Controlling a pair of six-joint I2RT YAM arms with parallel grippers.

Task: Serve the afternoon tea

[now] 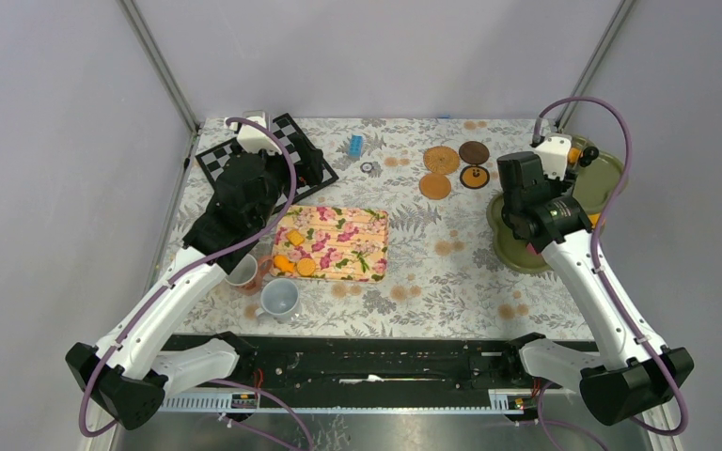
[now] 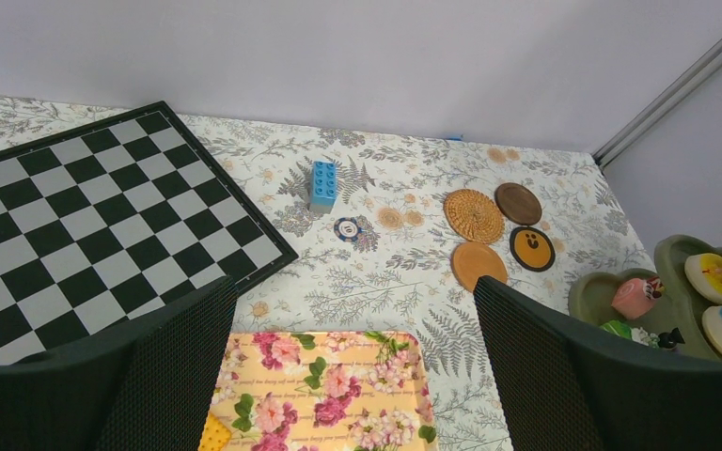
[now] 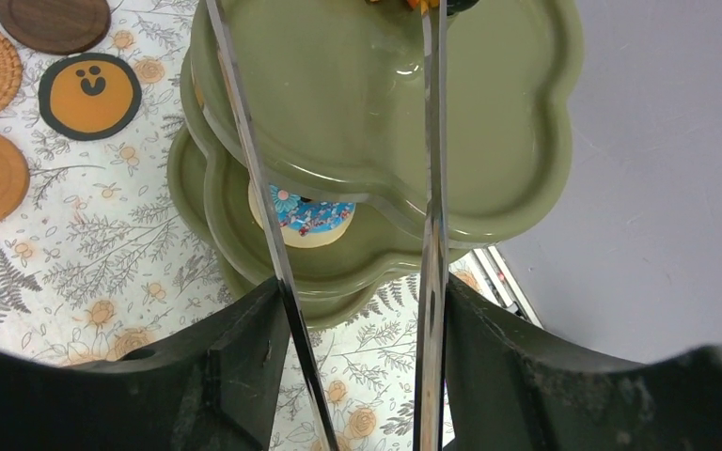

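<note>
Orange and yellow pastries (image 1: 295, 254) lie on the left part of the floral mat (image 1: 338, 242). A grey-blue mug (image 1: 279, 299) stands in front of it; other mugs (image 1: 244, 272) are partly hidden under my left arm. Several round coasters (image 1: 451, 169) lie at the back centre and show in the left wrist view (image 2: 475, 214). My left gripper (image 2: 355, 291) is open and empty above the mat's far edge. My right gripper (image 3: 357, 291) is part open around the metal tongs (image 3: 432, 141). The tongs reach over the green tiered stand (image 3: 489, 122), with something orange (image 3: 404, 3) at their tips.
A chessboard (image 1: 244, 155) lies at the back left. A blue brick (image 1: 355, 144) and a poker chip (image 1: 367, 167) lie near it. The stand (image 2: 677, 272) holds a pink cupcake (image 2: 636, 296) and iced biscuits (image 2: 714, 277). Walls close three sides.
</note>
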